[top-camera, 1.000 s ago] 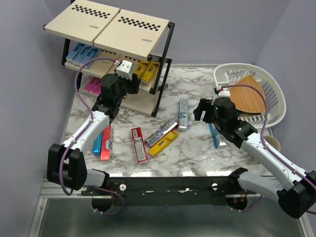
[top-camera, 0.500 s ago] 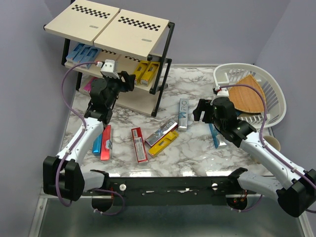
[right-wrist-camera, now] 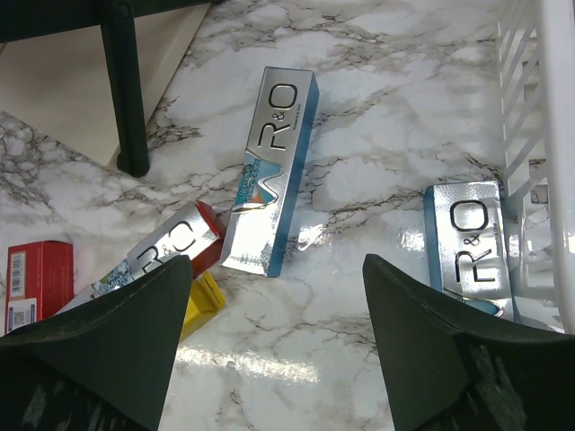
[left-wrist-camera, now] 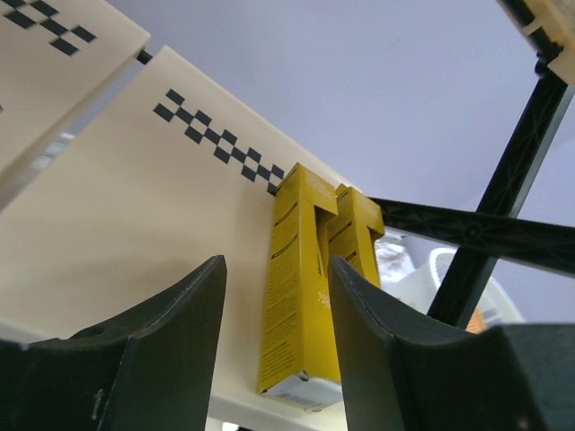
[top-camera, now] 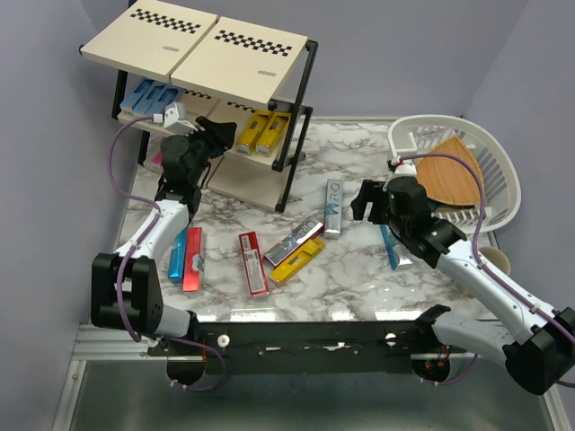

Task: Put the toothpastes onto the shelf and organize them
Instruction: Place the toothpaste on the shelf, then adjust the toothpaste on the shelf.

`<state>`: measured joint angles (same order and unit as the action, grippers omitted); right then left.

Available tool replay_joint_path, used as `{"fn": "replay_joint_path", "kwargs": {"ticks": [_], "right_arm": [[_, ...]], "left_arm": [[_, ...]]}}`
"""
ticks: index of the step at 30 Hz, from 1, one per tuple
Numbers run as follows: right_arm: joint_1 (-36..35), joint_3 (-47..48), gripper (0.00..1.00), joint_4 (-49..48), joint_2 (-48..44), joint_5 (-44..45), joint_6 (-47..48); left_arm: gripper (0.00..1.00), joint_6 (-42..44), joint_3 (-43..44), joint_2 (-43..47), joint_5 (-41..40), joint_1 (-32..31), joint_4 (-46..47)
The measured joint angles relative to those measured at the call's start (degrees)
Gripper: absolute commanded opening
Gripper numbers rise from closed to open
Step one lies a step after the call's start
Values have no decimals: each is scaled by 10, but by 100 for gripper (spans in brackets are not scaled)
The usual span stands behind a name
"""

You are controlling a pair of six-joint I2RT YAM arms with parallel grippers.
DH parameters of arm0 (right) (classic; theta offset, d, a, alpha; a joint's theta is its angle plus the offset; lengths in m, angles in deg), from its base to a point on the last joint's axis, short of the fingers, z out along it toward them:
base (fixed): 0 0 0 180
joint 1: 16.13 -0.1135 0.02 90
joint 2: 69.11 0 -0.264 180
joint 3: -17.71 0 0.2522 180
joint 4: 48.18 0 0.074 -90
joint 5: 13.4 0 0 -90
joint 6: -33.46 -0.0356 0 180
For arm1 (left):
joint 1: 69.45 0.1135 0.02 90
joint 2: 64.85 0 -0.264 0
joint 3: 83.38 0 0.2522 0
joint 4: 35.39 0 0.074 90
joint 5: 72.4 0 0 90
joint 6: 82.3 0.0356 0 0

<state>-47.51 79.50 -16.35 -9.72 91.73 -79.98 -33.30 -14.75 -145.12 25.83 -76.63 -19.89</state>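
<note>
Marble table (top-camera: 359,278), lilac walls, toothpastes (top-camera: 254,262) partly shelved.
From above: the shelf (top-camera: 216,54) carries blue, pink and yellow boxes; others lie loose on the veined top (white basket (top-camera: 503,193) at right). Left wrist: left gripper (left-wrist-camera: 274,278) spread, empty, facing the yellow pair (left-wrist-camera: 305,224). Right wrist: right gripper (right-wrist-camera: 274,265) spread, empty, above silver boxes (right-wrist-camera: 269,171).

You can read "R&O" in dark letters on the middle silver toothpaste (right-wrist-camera: 269,171) lying on the table. The same letters stand on the right silver toothpaste (right-wrist-camera: 469,250) beside the basket (right-wrist-camera: 539,135), and on the left silver toothpaste (right-wrist-camera: 162,256), nearer you. Print on the yellow toothpastes (left-wrist-camera: 301,296) and the label on the red toothpaste (right-wrist-camera: 27,289) is too small to read.
</note>
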Motion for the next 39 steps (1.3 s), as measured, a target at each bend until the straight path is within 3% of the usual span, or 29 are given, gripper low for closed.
{"fn": "replay_joint_path", "kwargs": {"ticks": [7,15,23,39], "right_arm": [[0,0,85,0,0,0,1],[0,0,85,0,0,0,6],[0,0,85,0,0,0,6],[0,0,85,0,0,0,6]], "left_arm": [[57,-95,14,-40,19,0,38],[52,-148,38,-79,37,0,56],[47,-181,52,-101,44,0,49],[46,-197,78,-128,49,-16,36]]}}
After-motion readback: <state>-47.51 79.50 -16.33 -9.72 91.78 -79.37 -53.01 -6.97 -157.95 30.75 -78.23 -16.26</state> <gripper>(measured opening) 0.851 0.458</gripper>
